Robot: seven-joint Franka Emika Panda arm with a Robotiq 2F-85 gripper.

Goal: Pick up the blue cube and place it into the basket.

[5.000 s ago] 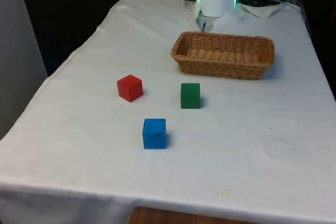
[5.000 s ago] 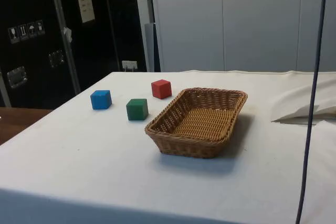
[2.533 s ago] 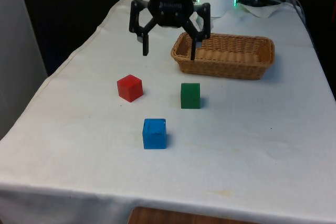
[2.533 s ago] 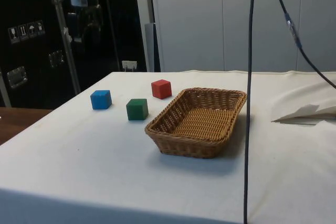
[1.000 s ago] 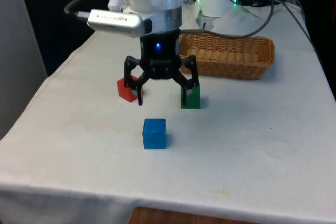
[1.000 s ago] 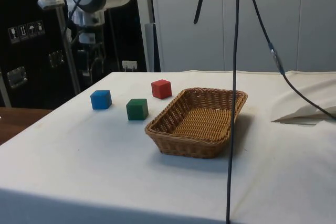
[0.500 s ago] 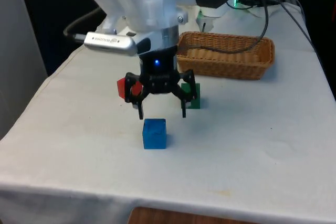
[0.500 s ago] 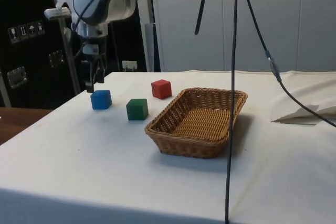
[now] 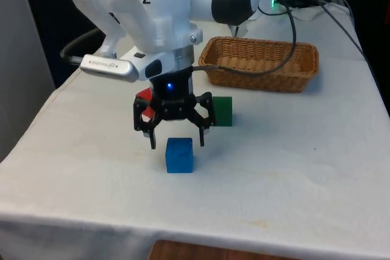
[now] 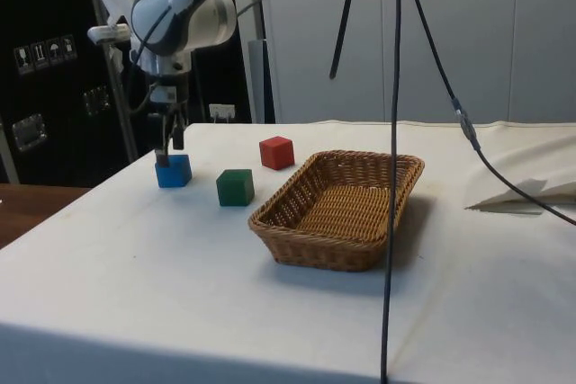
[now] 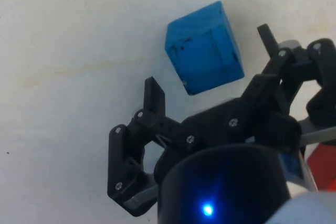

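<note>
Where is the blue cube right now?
The blue cube sits on the white cloth in the front view, nearer the camera than the red cube and green cube, just below the open gripper.

Gripper (image 9: pixel 177 144) sits mid-frame in the front view, directly above the near cube (image 9: pixel 179 154), fingers spread to either side. Two further cubes (image 9: pixel 222 111) lie just behind it. Basket (image 9: pixel 261 63) stands upper right, well apart, on the table (image 9: pixel 292 175).
</note>
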